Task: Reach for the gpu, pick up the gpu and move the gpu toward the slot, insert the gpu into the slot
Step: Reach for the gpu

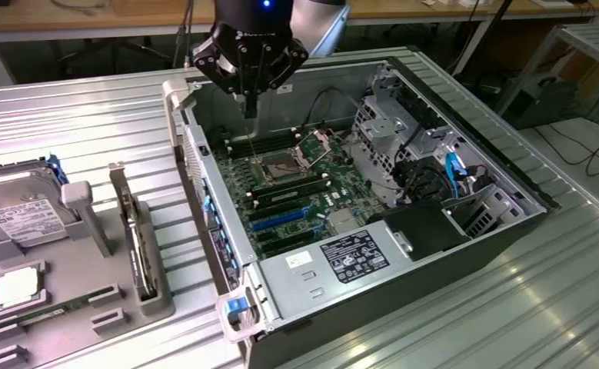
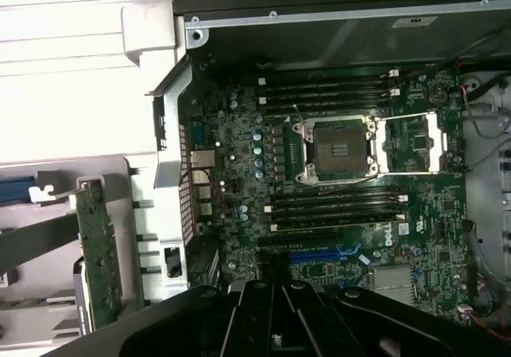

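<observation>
The gpu (image 1: 135, 231) is a thin dark card standing on edge in a grey holder, outside the open computer case on the exterior view's left. Its metal bracket end points away from the camera. The wrist view shows the gpu (image 2: 100, 253) beside the case wall. The slot (image 1: 278, 219) is a blue strip on the green motherboard, below the black memory strips, and the wrist view has the slot (image 2: 327, 255) just ahead of my fingers. My gripper (image 1: 250, 109) hangs shut and empty above the motherboard's far end, well apart from the gpu. The gripper (image 2: 275, 293) has its fingers together.
The case's metal side wall (image 1: 201, 192) stands between the gripper and the holder. A silver hard drive (image 1: 17, 215), a processor chip (image 1: 17, 288) and a green memory stick (image 1: 53, 314) lie in the same fixture. Drive cages and cables (image 1: 422, 161) crowd the case's far side.
</observation>
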Tool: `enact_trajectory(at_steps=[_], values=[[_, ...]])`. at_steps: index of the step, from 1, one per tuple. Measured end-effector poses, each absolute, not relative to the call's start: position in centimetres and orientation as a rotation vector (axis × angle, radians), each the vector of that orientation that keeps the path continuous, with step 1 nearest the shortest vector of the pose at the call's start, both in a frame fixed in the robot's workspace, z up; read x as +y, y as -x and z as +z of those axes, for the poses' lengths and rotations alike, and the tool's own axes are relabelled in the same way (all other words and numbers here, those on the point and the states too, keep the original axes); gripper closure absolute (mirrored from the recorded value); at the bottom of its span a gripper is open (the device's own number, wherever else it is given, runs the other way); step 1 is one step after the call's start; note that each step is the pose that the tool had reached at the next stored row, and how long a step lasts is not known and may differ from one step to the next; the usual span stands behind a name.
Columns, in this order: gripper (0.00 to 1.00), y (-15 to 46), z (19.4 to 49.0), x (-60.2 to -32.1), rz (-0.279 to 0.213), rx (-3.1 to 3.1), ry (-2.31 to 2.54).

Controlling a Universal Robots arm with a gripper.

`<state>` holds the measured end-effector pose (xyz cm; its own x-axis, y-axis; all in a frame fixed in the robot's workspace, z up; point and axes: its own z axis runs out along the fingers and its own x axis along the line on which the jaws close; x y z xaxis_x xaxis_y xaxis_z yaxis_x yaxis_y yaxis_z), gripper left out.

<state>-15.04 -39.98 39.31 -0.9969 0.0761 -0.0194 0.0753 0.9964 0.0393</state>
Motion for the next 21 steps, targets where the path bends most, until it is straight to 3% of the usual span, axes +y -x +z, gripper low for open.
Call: enact_trajectory(at_steps=[21], values=[[0.89, 15.97, 39.3, -40.01, 0.06, 3.123, -0.119]])
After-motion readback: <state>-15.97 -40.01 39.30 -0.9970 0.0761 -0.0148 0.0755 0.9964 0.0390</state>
